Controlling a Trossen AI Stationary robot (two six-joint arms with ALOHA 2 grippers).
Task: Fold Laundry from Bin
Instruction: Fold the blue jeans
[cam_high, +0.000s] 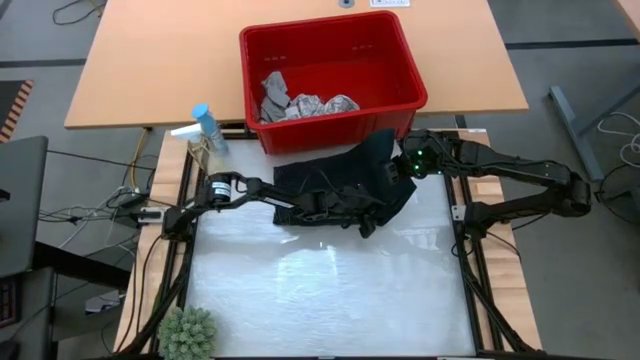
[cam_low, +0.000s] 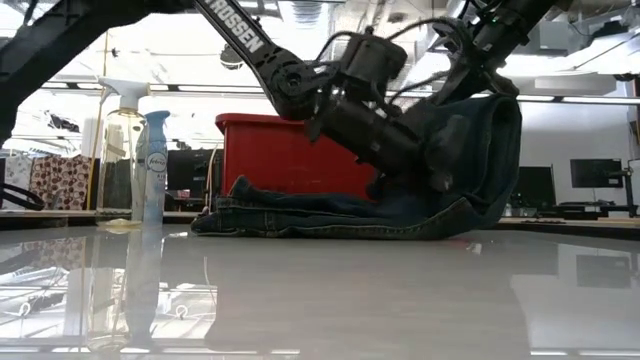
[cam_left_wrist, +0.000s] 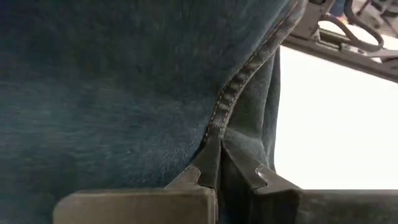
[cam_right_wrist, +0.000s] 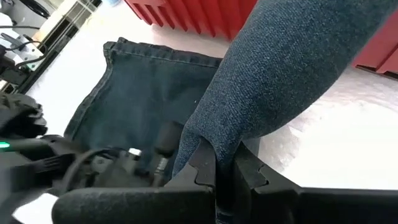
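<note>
On the white table just in front of the bin (cam_high: 333, 75), the trousers (cam_high: 340, 185) lie as a dark heap, their long axis running across the table from left to right. The left gripper (cam_left_wrist: 219, 163) sits at the heap's middle, its jaws pinched together on a seamed fold of denim. Further right, the right gripper (cam_right_wrist: 221, 167) holds the far end lifted off the table, jaws clamped on the cloth, so that end drapes down toward the left gripper. Both arms are on the garment; the coming fold probably depends on the raised right end travelling leftward along that axis.
</note>
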